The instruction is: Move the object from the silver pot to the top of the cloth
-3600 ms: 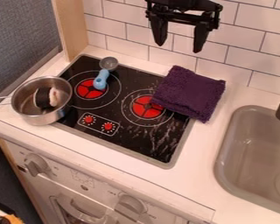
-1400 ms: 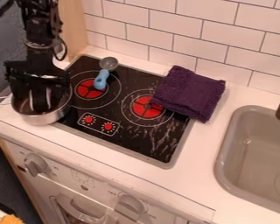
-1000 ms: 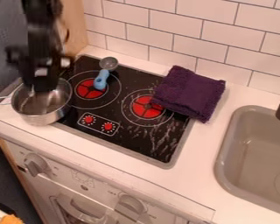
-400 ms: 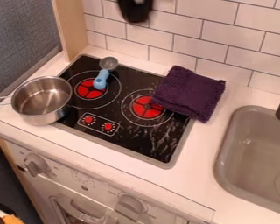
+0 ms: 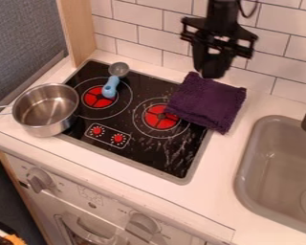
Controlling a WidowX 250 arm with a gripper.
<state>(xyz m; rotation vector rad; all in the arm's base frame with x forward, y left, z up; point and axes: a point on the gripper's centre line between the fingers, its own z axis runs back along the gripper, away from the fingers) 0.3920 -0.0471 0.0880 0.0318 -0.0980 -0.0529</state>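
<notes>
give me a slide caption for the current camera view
Dark object in its claw, the arm hangs near the folded purple cloth; at the view's left, the silver pot sits empty.

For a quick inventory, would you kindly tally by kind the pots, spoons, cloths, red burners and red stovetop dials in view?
Silver pot: 1
Blue-handled spoon: 1
Purple cloth: 1
Red burners: 2
Red stovetop dials: 2
Total: 7
</notes>
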